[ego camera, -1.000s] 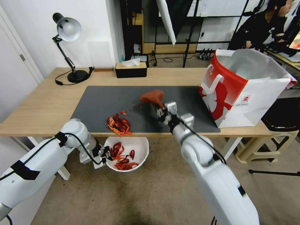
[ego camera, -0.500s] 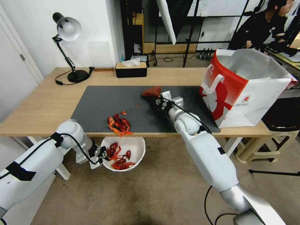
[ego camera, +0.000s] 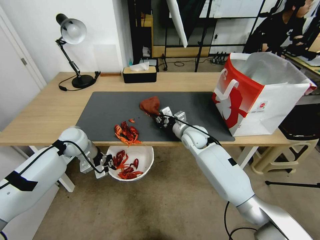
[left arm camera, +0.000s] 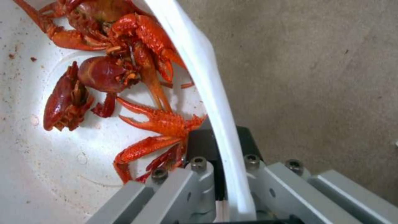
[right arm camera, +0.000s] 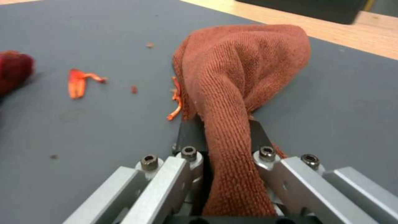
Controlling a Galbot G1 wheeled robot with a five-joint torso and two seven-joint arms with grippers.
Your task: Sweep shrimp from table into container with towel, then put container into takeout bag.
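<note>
1. A pile of shrimp [ego camera: 127, 132] is seen near the front edge of the bench [ego camera: 43, 113], on its dark mat [ego camera: 110, 106].
2. The towel [ego camera: 150, 105] is pinched by the right claw [ego camera: 159, 117] on the mat.
3. The container [ego camera: 146, 156], clamped at its rim by the left claw [ego camera: 107, 164], is held below the bench edge, above the concrete floor [ego camera: 160, 206].
4. The takeout bag [ego camera: 263, 96] is stood at the right end.

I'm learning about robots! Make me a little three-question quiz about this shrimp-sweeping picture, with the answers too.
1. True or false: the right gripper holds the towel on the dark mat.
2. Where is the container? A) inside the takeout bag B) below the table's front edge, held at its rim by the left gripper C) beside the lamp
3. Fill in: a pile of shrimp sits on the mat near the table's ____ edge.

Key: 1 true. 2 B. 3 front; the takeout bag stands at the table's right end.
</note>
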